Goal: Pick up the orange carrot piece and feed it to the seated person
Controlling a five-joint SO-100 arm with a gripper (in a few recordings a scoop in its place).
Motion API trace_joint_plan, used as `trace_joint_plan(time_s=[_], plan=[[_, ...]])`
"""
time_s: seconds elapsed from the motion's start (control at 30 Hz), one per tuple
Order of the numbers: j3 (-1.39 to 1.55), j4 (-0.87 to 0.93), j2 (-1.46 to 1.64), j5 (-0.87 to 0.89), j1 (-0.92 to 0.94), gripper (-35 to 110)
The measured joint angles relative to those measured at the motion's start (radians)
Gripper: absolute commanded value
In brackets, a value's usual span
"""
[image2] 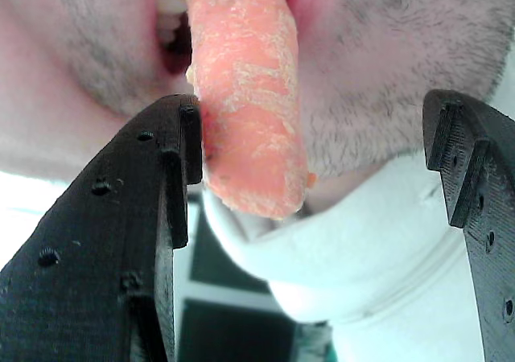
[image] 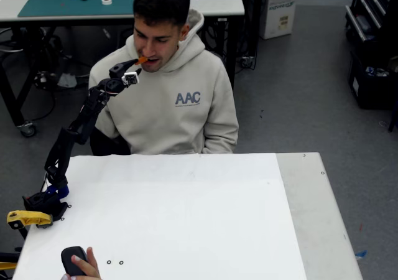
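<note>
The seated person (image: 180, 99) in a light grey hoodie sits behind the white table, leaning slightly forward. The orange carrot piece (image: 142, 60) is at his lips. In the wrist view the carrot piece (image2: 245, 96) has its far end between his teeth. My gripper (image: 134, 65) is raised to his mouth on the outstretched black arm. In the wrist view the gripper (image2: 314, 113) is open: the left finger (image2: 121, 241) rests against the carrot's side and the right finger (image2: 475, 185) stands well apart from it.
The white table (image: 186, 218) spreads below, with a grey strip (image: 311, 218) along its right side. A yellow clamp piece (image: 28, 218) sits by the arm's base at the left edge. A person's hand holding a small black device (image: 74, 260) shows at the front. A workbench (image: 62, 0) stands behind.
</note>
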Motion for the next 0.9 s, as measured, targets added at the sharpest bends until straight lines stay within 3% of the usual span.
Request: trace_joint_plan(time_s=[0.77, 0.9], plan=[[0.002, 0.008, -0.002, 0.0, 0.13, 21], [0.002, 0.008, -0.002, 0.0, 0.161, 15]])
